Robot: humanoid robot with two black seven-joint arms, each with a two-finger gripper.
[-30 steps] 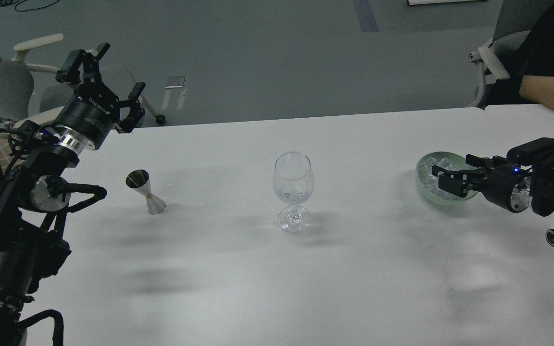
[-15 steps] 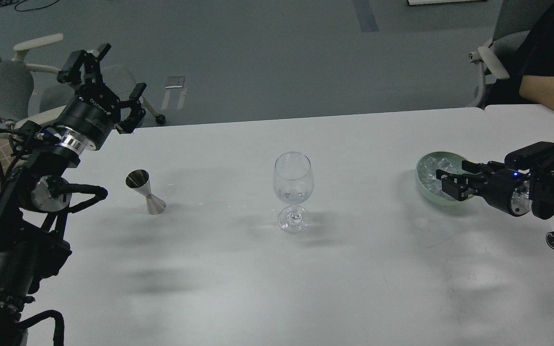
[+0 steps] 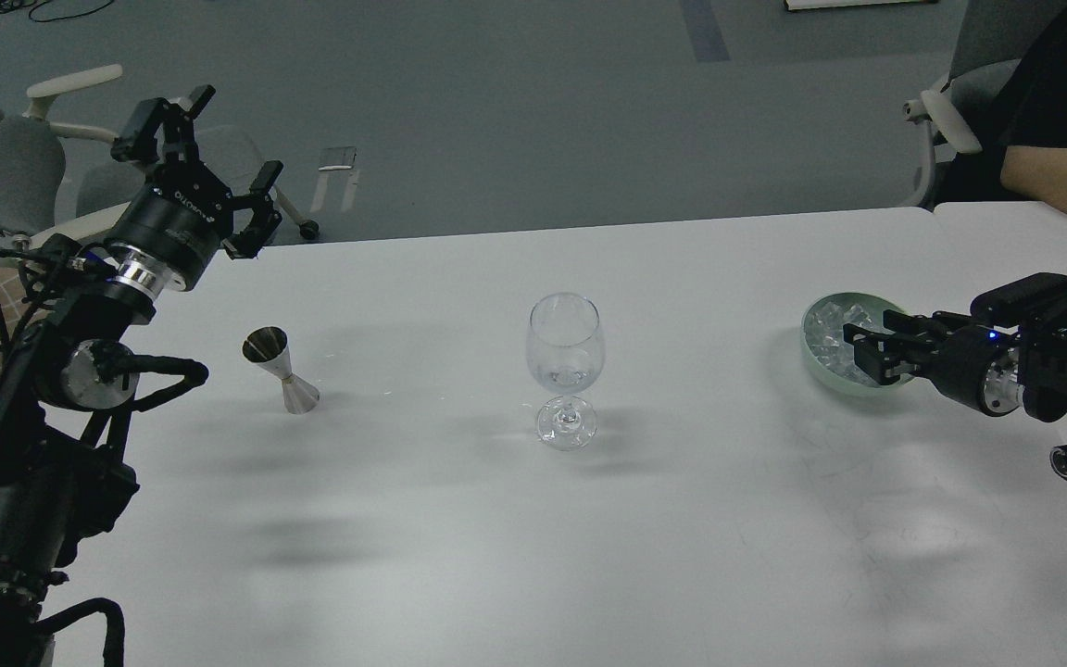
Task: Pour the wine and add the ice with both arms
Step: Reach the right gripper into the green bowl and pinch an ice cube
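L gripper (image 3: 205, 139) is hanging far left w/ fingers spread, empty, barely shifting. Jigger (image 3: 280, 369) and wine glass (image 3: 565, 357) aren't moving. R gripper (image 3: 874, 345) is lowering right over the bowl (image 3: 809, 347) of ice (image 3: 835, 326); grab likely pending. Can't tell its jaws or any cube held.

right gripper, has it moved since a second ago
Yes. The right gripper has lowered slightly over the right part of the ice bowl; the bowl itself stayed put.
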